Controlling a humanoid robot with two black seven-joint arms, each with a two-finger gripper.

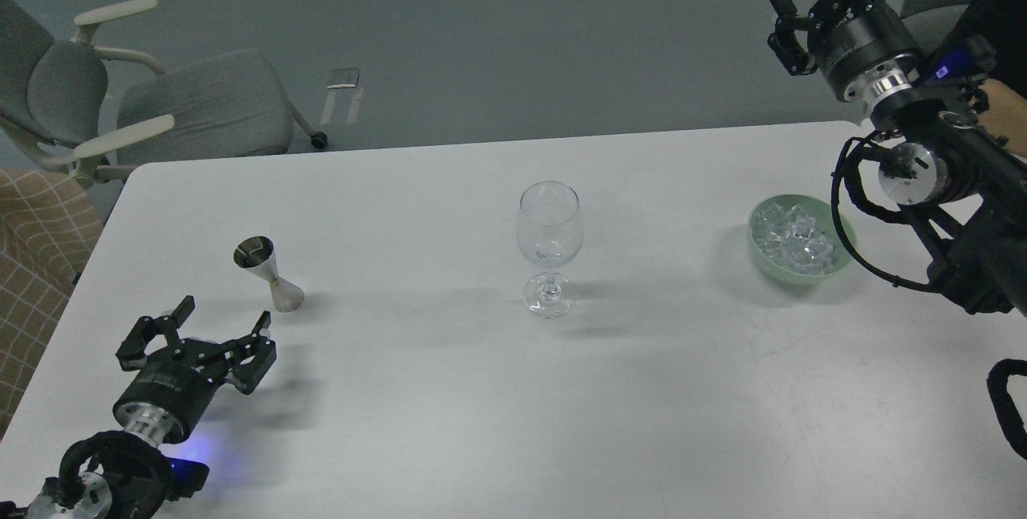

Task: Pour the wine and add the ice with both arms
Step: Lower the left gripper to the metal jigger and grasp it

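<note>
The left gripper [222,317] sits low over the table [449,423] at the 8 o'clock corner of the view, its two fingers spread wide with nothing between them. Just beyond its fingertips, toward 1 o'clock, a steel jigger [269,274] stands upright on the tabletop, apart from the gripper. At the centre of the table stands a clear wine glass [549,246], upright on its foot; whether it holds any liquid cannot be told. At 3 o'clock from the glass, well apart, a pale green bowl [758,250] holds the ice [798,237], a heap of clear cubes. The right gripper [790,26] is raised at the 2 o'clock corner, above and beyond the bowl, its fingers parted and holding nothing. A grey office chair [192,114] stands on the floor at 10 o'clock.
</note>
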